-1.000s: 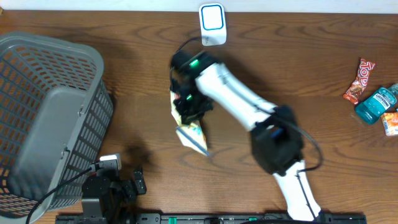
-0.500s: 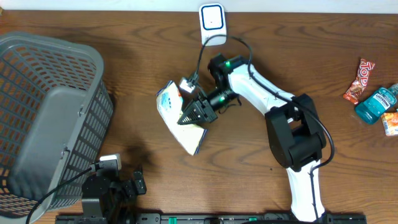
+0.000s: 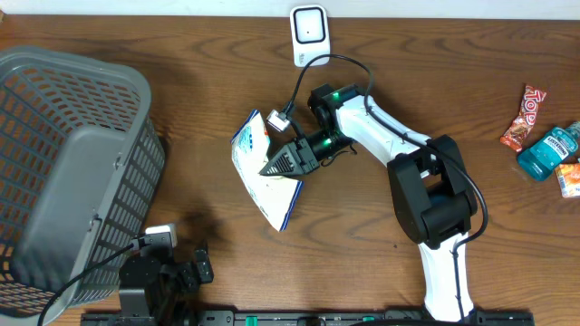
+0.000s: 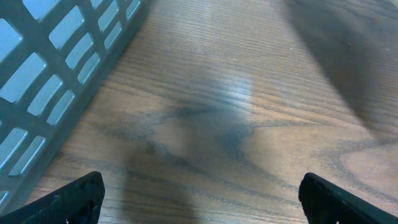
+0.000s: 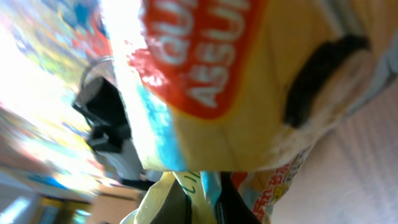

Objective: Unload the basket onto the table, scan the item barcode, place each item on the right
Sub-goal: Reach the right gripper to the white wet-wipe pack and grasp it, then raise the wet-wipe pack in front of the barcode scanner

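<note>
Near mid-table, clamps the right gripper point(image 3: 288, 161) shut on a snack packet point(image 3: 263, 177), well short of the scanner point(image 3: 309, 34) at the far edge. Shows the packet's white-and-blue face only from overhead; from the right wrist, just yellow and red print crowding the lens. Spreads the left gripper point(image 4: 200, 202) wide, holding nothing, over bare table point(image 4: 249, 93) beside the basket point(image 4: 62, 81). Reveals a candy bar point(image 3: 524, 116) and mouthwash bottle point(image 3: 548, 152) at far right solely overhead.

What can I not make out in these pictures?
- Barcode: unseen on the packet in overhead; the right claw covers part of it.
- Packet print, right wrist: blurred, washed by glare, cut off by the edges.
- Orange item: cut by overhead's right edge.
- Scanner: face too small to read, overhead.
</note>
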